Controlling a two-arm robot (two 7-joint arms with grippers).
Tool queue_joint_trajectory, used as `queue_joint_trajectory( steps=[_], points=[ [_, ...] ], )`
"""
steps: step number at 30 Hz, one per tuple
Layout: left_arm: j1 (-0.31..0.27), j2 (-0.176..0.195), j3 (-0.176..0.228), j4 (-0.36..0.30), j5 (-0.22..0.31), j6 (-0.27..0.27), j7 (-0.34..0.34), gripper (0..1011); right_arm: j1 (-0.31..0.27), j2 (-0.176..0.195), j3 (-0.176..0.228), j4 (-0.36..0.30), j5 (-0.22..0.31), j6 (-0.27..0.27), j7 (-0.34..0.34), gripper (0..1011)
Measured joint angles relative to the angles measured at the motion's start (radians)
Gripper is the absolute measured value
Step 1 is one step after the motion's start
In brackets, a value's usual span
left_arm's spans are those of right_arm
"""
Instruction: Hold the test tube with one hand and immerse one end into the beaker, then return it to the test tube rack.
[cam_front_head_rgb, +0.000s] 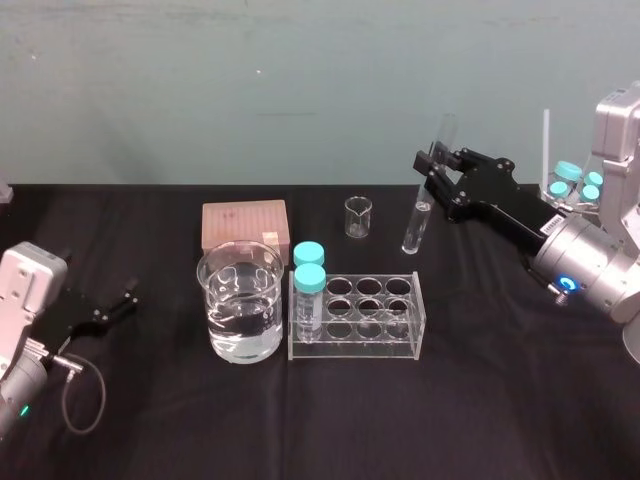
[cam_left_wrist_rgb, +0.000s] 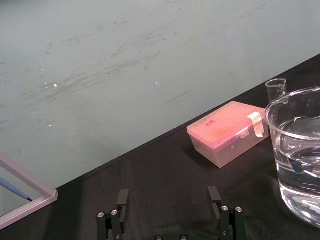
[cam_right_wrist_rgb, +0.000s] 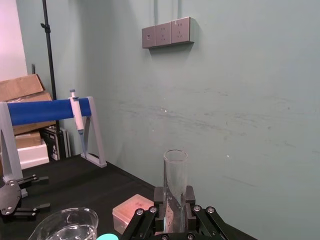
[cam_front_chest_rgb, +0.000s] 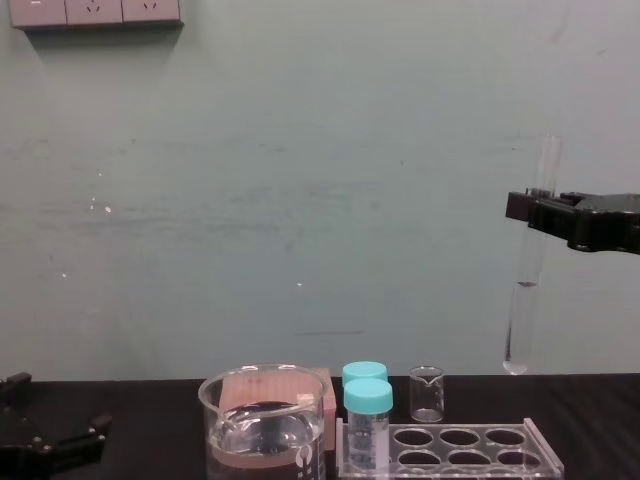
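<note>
The test tube (cam_front_chest_rgb: 524, 290) is held clenched near its upper part by the right tool (cam_front_head_rgb: 432, 167), almost upright and high above the tabletop (cam_front_head_rgb: 480, 400), behind the test tube rack (cam_front_head_rgb: 360, 346). Its rounded lower end is thus free, presumably for dipping into the beaker (cam_front_head_rgb: 240, 300) left of the rack. The left tool (cam_front_head_rgb: 120, 300) is parked, released, at the left. The gripped stretch of glass is hidden by the fingers, and clear liquid can be made out in the lower part

No readable text.
Faint dark marks on the lid of the pink plastic box (cam_left_wrist_rgb: 227, 132) are too small to read.
</note>
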Motion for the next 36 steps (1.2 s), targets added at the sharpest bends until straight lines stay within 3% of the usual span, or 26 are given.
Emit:
queue_joint_trajectory(
  steps=[36],
  points=[
    [0.000,0.000,0.000,0.000,0.000,0.000,0.000,1000,0.007,0.004,-0.014,0.008,0.007,0.020,-0.001,241]
  ],
)
